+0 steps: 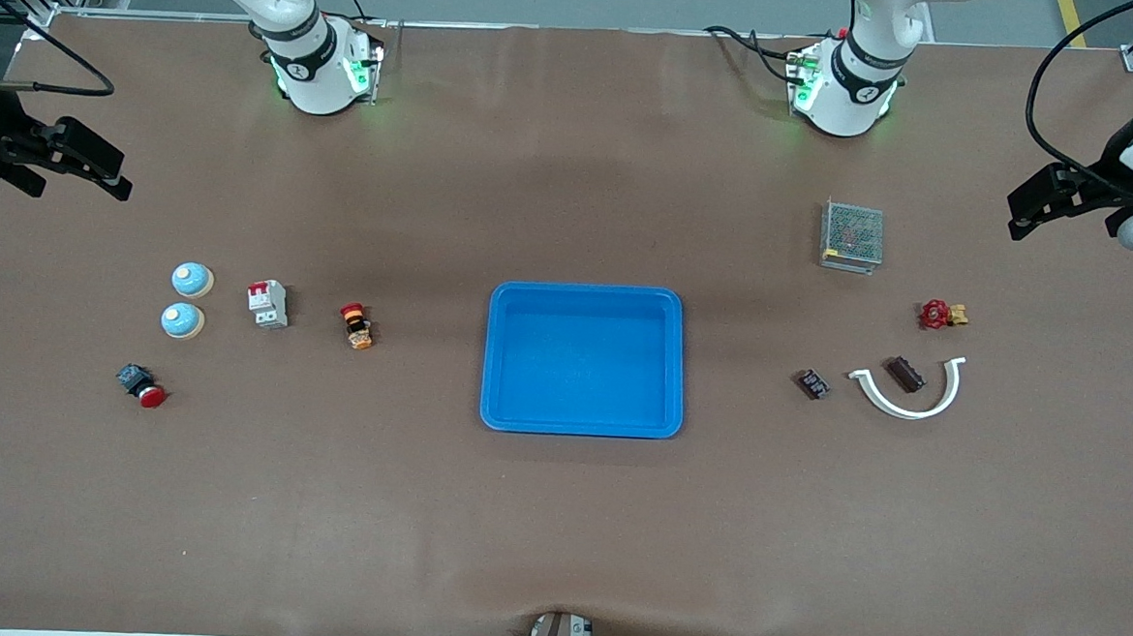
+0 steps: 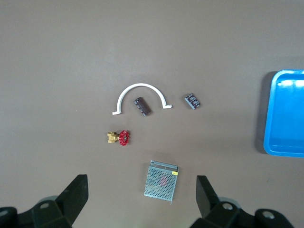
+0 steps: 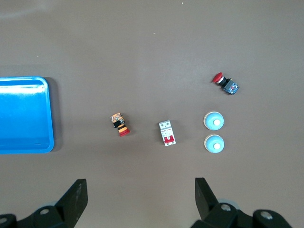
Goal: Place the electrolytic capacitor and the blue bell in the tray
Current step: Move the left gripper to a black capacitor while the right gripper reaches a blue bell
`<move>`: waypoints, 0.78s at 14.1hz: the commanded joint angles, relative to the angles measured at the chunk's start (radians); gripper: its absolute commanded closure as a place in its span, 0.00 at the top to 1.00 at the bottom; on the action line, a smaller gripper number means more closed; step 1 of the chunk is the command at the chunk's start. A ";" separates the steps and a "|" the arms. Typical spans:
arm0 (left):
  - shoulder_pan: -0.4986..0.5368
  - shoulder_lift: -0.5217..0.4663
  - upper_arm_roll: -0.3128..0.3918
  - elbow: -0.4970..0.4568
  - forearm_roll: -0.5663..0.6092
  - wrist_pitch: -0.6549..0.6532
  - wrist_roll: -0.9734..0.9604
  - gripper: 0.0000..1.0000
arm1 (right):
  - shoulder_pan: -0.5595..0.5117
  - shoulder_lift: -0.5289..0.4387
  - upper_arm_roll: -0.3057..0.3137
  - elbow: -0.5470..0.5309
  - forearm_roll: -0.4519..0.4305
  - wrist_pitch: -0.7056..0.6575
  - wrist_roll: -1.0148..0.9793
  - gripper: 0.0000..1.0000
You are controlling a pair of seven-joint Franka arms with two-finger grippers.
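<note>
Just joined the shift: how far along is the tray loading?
Nothing is done: the bright blue plastic tray holds nothing. Nothing is in hand; the left gripper and right gripper hang open. Left: a round blue bell and a capacitor, which I cannot identify.

Brown tabletop (image 1: 555, 531), bearing a blue tray (image 1: 580, 423) mid-table, two blue bells (image 1: 191, 280) and a breaker (image 1: 269, 303) toward the right arm's end, a mesh box (image 1: 852, 235) and white arc (image 1: 911, 399) toward the left arm's.
</note>
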 commanded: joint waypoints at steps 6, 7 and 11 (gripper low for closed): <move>-0.008 0.171 -0.021 -0.019 -0.011 0.107 -0.212 1.00 | 0.004 0.000 0.003 -0.067 -0.007 0.026 0.093 1.00; -0.005 0.170 -0.021 -0.062 -0.040 0.156 -0.235 1.00 | -0.004 0.002 0.003 -0.073 -0.007 0.028 0.125 1.00; 0.000 0.194 -0.021 -0.188 -0.119 0.314 -0.343 1.00 | -0.053 0.008 -0.001 -0.151 -0.007 0.112 0.109 1.00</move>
